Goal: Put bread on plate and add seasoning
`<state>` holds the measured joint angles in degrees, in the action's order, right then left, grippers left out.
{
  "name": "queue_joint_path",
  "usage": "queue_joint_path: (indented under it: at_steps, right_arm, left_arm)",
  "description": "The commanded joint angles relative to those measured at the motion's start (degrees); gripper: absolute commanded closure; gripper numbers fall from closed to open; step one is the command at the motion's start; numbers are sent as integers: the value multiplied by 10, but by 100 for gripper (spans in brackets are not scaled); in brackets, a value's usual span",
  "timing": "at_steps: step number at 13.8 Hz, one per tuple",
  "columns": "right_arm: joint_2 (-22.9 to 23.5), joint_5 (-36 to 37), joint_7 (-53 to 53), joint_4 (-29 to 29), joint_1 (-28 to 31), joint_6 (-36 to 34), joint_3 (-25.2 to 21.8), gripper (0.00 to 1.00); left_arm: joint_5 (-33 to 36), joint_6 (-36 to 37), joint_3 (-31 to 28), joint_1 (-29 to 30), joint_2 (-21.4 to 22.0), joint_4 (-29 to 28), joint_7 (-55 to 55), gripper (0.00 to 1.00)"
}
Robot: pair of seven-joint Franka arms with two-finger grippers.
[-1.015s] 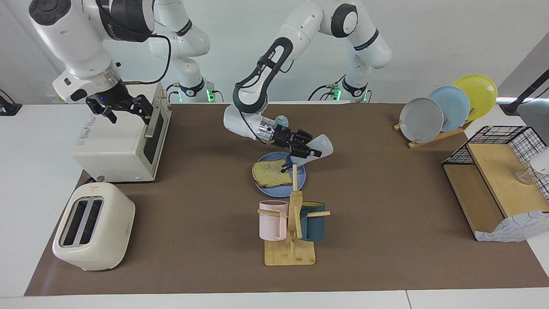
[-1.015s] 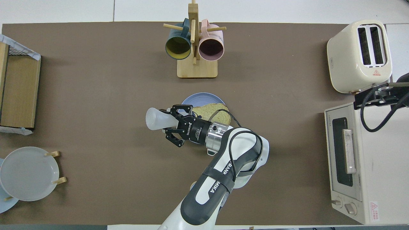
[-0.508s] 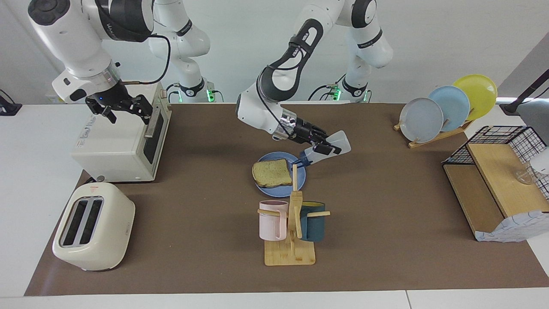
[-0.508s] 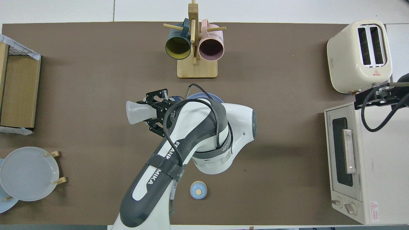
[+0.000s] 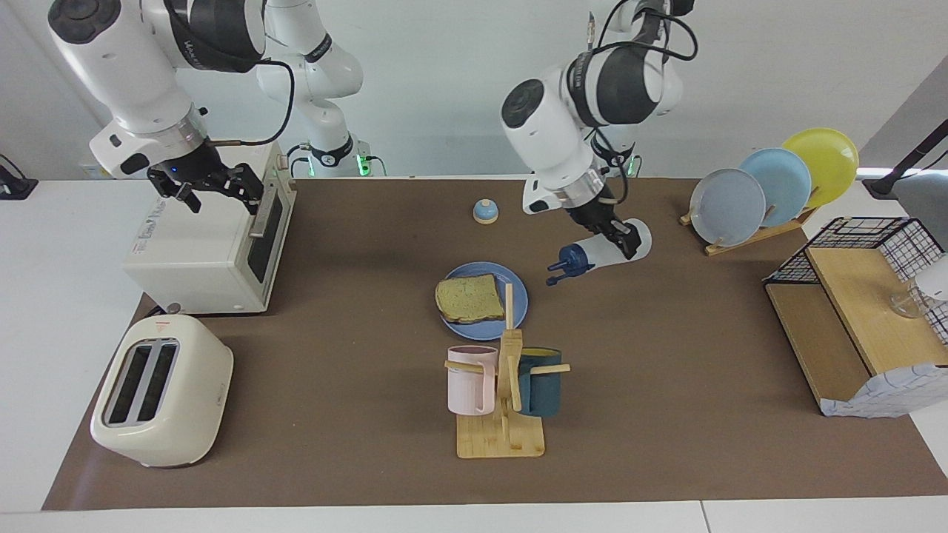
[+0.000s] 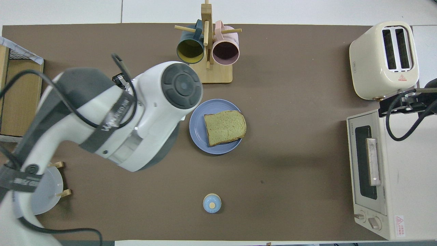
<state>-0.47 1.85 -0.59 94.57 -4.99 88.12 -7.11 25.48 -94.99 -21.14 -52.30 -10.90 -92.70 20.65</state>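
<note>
Brown worktop [image 5: 666, 414] carries the plate [image 5: 520, 296] with bread [image 5: 468, 297]. Left claw [image 5: 621, 238] grips the seasoning bottle [image 5: 603, 255] beside the plate; turn it upright before setting down. Right claw [image 5: 215, 189] waits wide over the oven [image 5: 200, 252].

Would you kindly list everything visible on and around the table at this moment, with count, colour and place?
bread: 1, tan with brown crust, on the plate.
plate: 1, medium blue, mid-table.
seasoning: 1, whitish with navy cap, tilted in the air beside the plate.
bell: 1, blue and tan, nearer the robots than the plate.
mug rack: 1, wood, with a pink and a dark teal mug.
toaster: 1, cream, right arm's end.
toaster oven: 1, cream, right arm's end.
plate rack: 1, grey, light-blue and yellow plates, left arm's end.
shelf: 1, wood and wire, left arm's end.
left gripper: shut on the seasoning.
right gripper: open, waiting over the toaster oven.
</note>
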Motion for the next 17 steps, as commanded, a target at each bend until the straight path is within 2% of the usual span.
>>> queue_joint_path:
  at_steps: [1,4,9,11,13,17]
  right_arm:
    - [-8,-9,16,6,7,2,3,0]
    - [-8,-9,16,6,8,1,3,0]
    - [-7,-9,16,6,7,1,3,0]
    - [-7,-9,16,6,8,1,3,0]
    - [-7,-9,16,6,8,1,3,0]
    - [-7,-9,16,6,8,1,3,0]
  left_arm:
    - [-59,-111,7,37,79,-94,-74,100]
    - [-117,-265,7,85,135,-188,-122,100]
    - [-126,-590,7,137,187,-379,-238,100]
    - [-126,-707,7,150,170,-418,-274,100]
    - [-126,-827,7,160,118,-432,-321,100]
    - [-126,-982,6,177,18,-430,-336,100]
